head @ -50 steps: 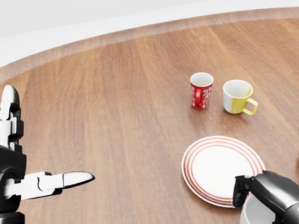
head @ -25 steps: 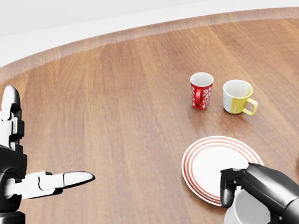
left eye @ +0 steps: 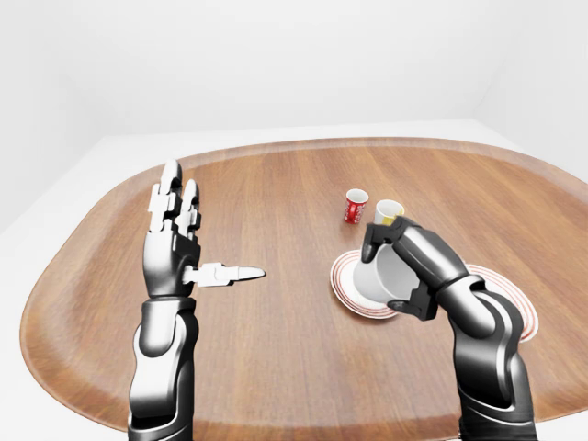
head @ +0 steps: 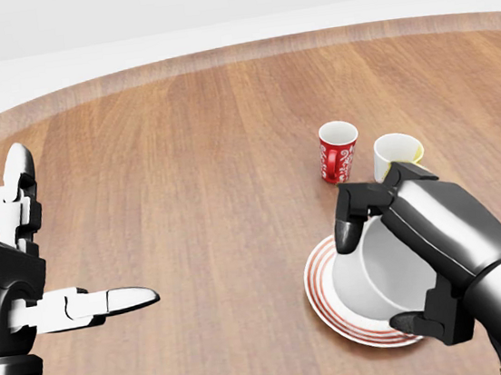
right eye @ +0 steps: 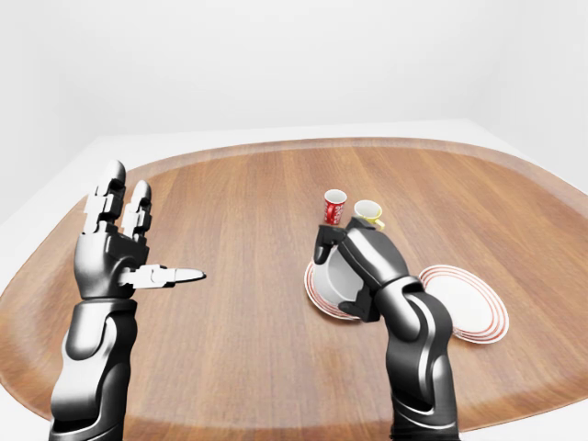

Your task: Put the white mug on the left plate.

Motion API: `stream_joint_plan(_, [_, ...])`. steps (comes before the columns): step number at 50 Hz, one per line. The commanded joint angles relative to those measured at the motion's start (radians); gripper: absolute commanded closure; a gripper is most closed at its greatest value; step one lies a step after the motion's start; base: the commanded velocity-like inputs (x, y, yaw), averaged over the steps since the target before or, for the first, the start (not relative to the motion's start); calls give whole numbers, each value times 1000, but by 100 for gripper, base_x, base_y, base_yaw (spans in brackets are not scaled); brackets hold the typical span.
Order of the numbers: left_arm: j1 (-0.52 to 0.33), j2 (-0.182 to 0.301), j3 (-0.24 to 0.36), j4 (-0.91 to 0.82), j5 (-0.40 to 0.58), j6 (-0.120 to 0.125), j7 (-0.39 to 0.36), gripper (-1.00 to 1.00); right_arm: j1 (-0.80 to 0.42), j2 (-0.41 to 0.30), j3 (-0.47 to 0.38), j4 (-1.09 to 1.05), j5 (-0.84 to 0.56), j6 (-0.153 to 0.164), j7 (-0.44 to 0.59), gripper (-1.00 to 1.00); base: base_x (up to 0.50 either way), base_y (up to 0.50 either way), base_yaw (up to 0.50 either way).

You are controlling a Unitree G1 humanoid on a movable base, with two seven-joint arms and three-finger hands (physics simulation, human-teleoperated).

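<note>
I've got the right robot hand (head: 397, 261) wrapped around the white mug (head: 375, 273), tilted over the left plate (head: 323, 293) at lower right of the head view. The left robot hand (head: 23, 270) is spread wide at the left edge, above the desk (head: 183, 159).

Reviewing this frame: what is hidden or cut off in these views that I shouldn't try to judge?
- White mug: in the head view the right hand covers its handle and base, so contact with the left plate is unclear.
- Yellow mug: lower part and handle hidden behind the right hand's fingers, head view.
- Right plate: nearly cut off at the head view's right edge.
</note>
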Motion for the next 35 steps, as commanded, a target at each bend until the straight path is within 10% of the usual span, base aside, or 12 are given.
stream_joint_plan(1, [-1, 0, 0, 0, 0, 0, 0, -97, -311, -61, 48, 281, -1, 0, 0, 100, 0, 0, 0])
stream_joint_plan(6, [-3, 1, 2, 0, -1, 0, 1, -98, -434, -83, 77, 501, -48, 0, 0, 100, 0, 0, 0])
stream_joint_plan(11, [-3, 1, 2, 1, -1, 0, 1, -97, -583, -106, 117, 909, -163, -174, -144, 100, 0, 0, 0])
stream_joint_plan(17, [-3, 1, 2, 5, 0, 0, 0, -97, -747, -112, 153, 1362, -293, -175, -452, 100, 0, 0, 0])
stream_joint_plan(35, [4, -1, -3, 5, 2, 0, -2, -97, -858, -47, 189, 1809, -264, -175, -638, 100, 0, 0, 0])
